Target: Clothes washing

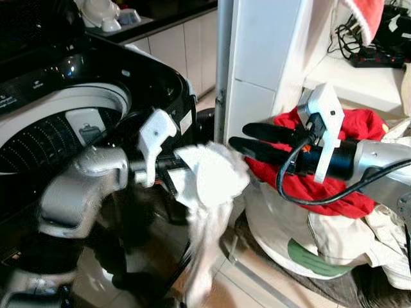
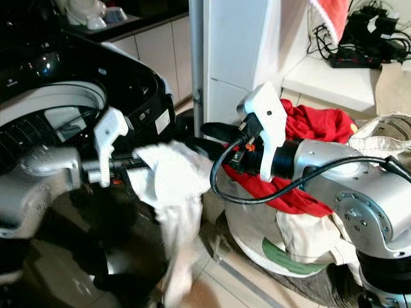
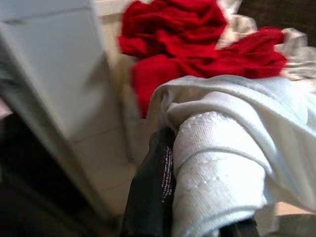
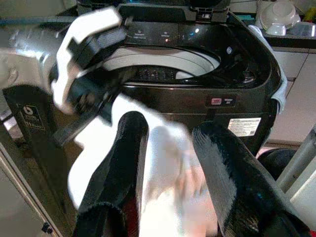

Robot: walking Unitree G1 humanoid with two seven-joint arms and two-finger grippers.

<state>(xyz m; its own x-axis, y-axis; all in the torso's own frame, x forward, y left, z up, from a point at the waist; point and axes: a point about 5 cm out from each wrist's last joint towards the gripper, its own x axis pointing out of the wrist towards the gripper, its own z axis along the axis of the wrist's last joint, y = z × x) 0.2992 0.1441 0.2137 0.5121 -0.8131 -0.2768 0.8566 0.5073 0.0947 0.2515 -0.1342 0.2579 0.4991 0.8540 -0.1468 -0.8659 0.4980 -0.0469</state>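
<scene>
Looking down through the left eye view, we see the left pincer gripping a white cloth that hangs toward the floor, just beside the open washing machine. We judge the load as barely begun: the drum looks empty where visible, while a red garment still lies on top of the laundry bag. The right pincer is partly open and holds nothing, near the cloth.

In the right eye view, the white pillar stands close behind both arms, and the machine's rim leaves open room above the drum.

In the left wrist view, the cloth is wrapped over a black finger, with the red garment beyond.

In the right wrist view, two fingers stand apart with the cloth between them, untouched as far as we can tell; the drum opening lies ahead, unobstructed.
</scene>
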